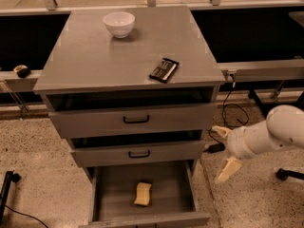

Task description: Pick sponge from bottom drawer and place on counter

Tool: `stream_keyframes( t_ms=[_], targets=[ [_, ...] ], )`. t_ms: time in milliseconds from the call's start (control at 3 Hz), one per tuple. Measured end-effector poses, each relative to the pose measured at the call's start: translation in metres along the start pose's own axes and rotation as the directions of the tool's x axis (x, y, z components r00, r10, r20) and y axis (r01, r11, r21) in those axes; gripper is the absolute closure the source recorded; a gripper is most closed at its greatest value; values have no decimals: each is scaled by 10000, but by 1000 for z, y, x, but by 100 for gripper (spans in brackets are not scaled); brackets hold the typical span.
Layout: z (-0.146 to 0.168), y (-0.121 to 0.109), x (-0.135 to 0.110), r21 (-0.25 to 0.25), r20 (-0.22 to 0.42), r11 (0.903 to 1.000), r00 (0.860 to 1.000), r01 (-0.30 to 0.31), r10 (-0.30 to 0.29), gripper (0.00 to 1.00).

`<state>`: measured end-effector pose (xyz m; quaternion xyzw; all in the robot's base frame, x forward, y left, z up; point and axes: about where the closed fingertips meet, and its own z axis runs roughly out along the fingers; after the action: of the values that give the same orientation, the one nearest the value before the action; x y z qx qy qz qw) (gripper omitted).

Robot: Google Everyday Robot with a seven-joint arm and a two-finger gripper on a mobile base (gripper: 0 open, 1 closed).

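Tool (225, 150) spread wide, empty, right of bottom drawer (114, 191) holding sponge (143, 194).

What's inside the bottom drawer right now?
Only the sponge, lying on the floor of the bottom drawer near its front. The drawer's back is hidden under the middle drawer. The tool hangs open outside the drawer, off to its right.
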<state>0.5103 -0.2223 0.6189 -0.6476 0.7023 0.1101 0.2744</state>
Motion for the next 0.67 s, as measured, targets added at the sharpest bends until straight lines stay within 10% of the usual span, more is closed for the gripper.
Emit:
stream_keyframes(
  t_ms=[667],
  targets=[
    [109, 57, -39, -232, 2375, 9995, 9711, -200, 250, 0]
  ],
)
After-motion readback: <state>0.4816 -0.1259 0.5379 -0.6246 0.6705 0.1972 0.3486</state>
